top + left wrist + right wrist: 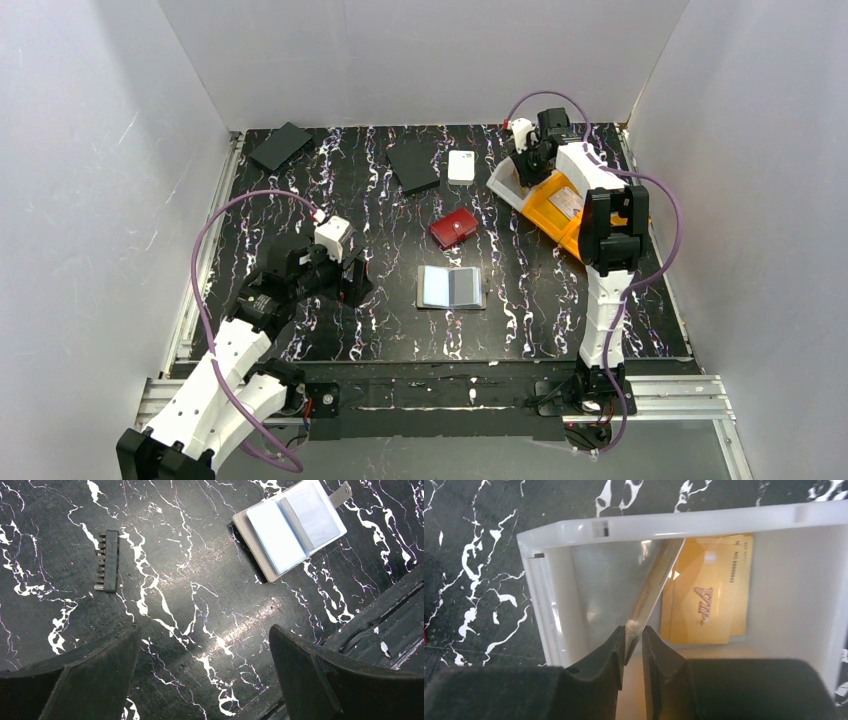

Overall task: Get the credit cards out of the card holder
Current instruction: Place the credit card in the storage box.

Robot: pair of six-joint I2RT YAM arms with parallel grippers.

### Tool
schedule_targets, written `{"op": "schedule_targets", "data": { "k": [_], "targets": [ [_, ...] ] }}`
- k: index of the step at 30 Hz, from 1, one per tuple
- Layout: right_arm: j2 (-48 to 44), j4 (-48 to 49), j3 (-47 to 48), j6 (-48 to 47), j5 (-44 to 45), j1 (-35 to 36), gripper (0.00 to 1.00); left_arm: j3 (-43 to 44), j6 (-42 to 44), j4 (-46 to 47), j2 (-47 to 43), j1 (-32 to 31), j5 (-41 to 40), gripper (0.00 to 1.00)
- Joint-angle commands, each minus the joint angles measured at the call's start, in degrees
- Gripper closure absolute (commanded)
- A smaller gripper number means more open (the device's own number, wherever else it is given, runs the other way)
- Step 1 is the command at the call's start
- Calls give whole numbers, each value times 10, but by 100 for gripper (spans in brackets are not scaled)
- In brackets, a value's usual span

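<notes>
Two halves of the grey card holder (pixel 451 288) lie open on the table (pixel 530 320), a light blue card (pixel 275 535) in one. Overlapping orange cards lie in the white bin (pixel 674 522), where another card (pixel 656 587) stands edge-on between the right gripper's (pixel 634 630) barely parted jaws, grip unclear. The left gripper (pixel 205 630) gapes wide, empty.

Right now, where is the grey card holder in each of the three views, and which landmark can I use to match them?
Top external: card holder, open, near the picture's middle.
Left wrist: card holder at the upper right, open.
Right wrist: not in it; a white tray fills the view.
Shared landmark: the black tabletop with white veins, seen in all three.
</notes>
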Motion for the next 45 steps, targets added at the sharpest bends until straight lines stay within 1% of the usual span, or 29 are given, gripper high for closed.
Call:
{"op": "schedule_targets", "data": {
  "k": [1,6,11,12,17,21,31,39,40,41,45],
  "targets": [
    [5,8,44,6,25,-3,74,10,8,1,1,3,8,2],
    [8,2,53,-1,28,-4,82,10,8,1,2,3,7,2],
    [8,-5,58,-2,15,-8,97,10,8,1,3,3,8,2],
    [8,-6,59,1,9,-9,99,10,8,1,4,3,8,2],
    [6,-11,62,-3,-10,-13,99,10,8,0,4,3,8,2],
    [15,-28,82,-13,-25,-18,99,10,8,1,5,3,9,2],
    [45,-25,106,-10,20,-18,99,10,8,0,8,3,9,2],
    [51,-21,113,-5,32,-18,99,10,8,0,9,3,9,2],
    [52,-18,113,-3,40,-18,97,10,8,0,10,3,10,2],
    [51,-14,113,0,49,-18,94,10,8,0,10,3,10,2],
    [49,1,113,8,89,-18,76,11,8,0,11,3,10,2]
  ]
}}
